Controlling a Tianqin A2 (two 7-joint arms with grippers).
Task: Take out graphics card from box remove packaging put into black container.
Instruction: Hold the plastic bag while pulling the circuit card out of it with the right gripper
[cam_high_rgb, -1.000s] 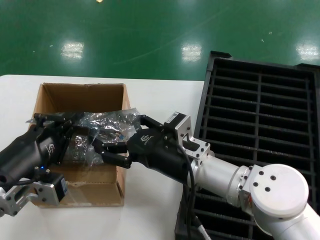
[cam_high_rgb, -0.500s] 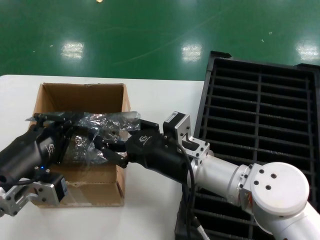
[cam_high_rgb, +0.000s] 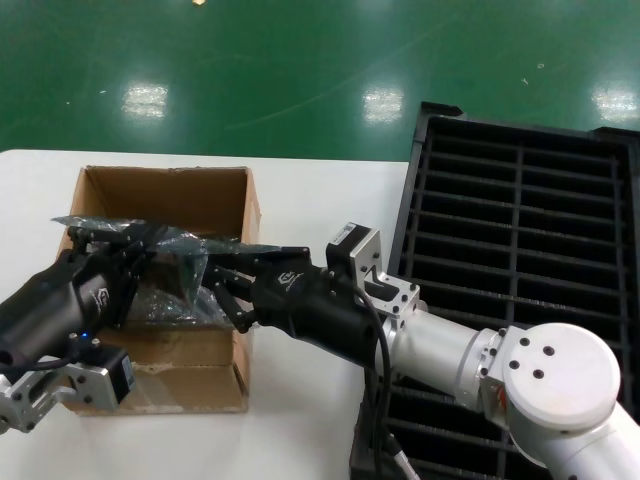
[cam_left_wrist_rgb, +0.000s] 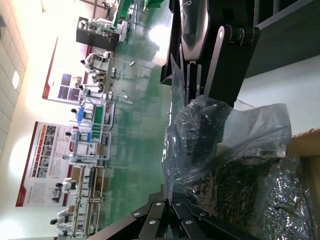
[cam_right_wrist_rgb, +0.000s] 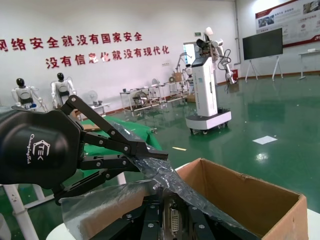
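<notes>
The crinkly grey packaging (cam_high_rgb: 178, 262) hangs over the brown cardboard box (cam_high_rgb: 165, 190), with the graphics card (cam_left_wrist_rgb: 235, 192) showing dark inside it. My left gripper (cam_high_rgb: 145, 236) is shut on the bag's upper edge; its closed fingertips (cam_left_wrist_rgb: 176, 202) pinch the film. From the right, my right gripper (cam_high_rgb: 224, 286) reaches into the bag's open end. It is shut on the card's metal bracket, whose white port (cam_right_wrist_rgb: 174, 220) sits between its fingers. In the right wrist view the left gripper (cam_right_wrist_rgb: 150, 154) holds the film (cam_right_wrist_rgb: 170, 180) up over the box (cam_right_wrist_rgb: 245, 197).
The black container (cam_high_rgb: 520, 220) with its rows of narrow slots stands to the right, partly under my right arm. Box and tray rest on a white table (cam_high_rgb: 300, 410). Green floor lies beyond the table's far edge.
My right gripper has closed from half open and stayed at the bag's mouth. The left gripper has stayed still, shut on the bag's top edge.
</notes>
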